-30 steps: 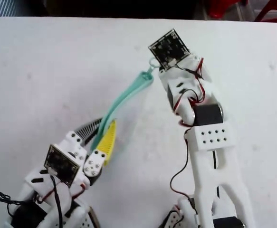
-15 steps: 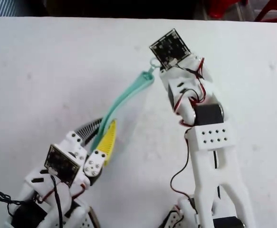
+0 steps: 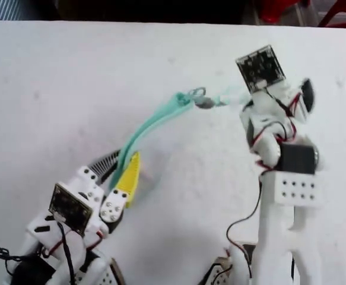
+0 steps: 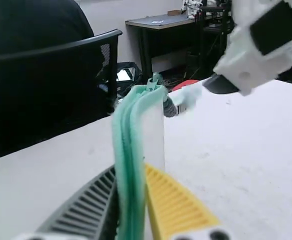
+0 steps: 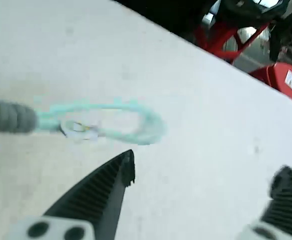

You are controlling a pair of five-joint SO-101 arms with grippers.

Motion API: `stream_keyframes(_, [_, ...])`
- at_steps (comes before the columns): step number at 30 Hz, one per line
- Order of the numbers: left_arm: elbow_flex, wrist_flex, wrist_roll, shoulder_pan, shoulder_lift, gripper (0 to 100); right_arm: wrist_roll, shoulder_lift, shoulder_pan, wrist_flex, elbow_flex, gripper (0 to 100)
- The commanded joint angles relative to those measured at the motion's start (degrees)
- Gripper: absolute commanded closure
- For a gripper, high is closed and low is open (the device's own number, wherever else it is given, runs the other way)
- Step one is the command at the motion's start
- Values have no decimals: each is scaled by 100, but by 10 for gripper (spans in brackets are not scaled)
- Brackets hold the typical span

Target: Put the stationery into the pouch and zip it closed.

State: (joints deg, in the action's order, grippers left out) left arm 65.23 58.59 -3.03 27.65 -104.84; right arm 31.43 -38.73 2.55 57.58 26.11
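Currently the pouch [image 3: 152, 122] stands on its long edge on the table [image 3: 72, 77], its near end in the left gripper [image 3: 125, 163] and its far end pointing toward the right gripper [image 5: 206, 170].

Left gripper: clenched on the pouch, with the grey finger on one side and the yellow finger on the other.

Right gripper: released, jaws wide apart, just short of the loop [image 5: 146, 117], which sticks out above the table. A grey bead [image 3: 205, 104] joins the loop to the zip end of the pouch.

Handling, as judged:
- The pouch is light and soft. Its teal band bows along its length, so the body will flex rather than bear load.
- The side wall looks thin and smooth, and is likely slippery. The zip band is the firmer place to pinch.
- The loop is limp and thin. It is best taken near the bead and pulled in line with the zip.
- Nothing about it looks fragile.
- Whether the stationery is inside cannot be told.

Markings: no writing is legible on the pouch. A white label sits on a red object [image 5: 281, 75] beyond the table, its print too small to read.
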Motion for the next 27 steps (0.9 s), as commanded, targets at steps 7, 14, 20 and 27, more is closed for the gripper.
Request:
stream_keyframes(7, [290,-466,-18,-435,4,979,-123,-1859,-110,2791,-1152,532])
stream_keyframes(14, [325,-457,-26,-426,4,979,-141,-1930,-1393,3459,-2303,644])
stream_keyframes(20, [325,-413,-26,-426,4,979,-123,-1798,-2484,3451,-2734,659])
stream_keyframes(27, [325,-413,-26,-426,4,979,325,-1253,-3046,3477,-2734,659])
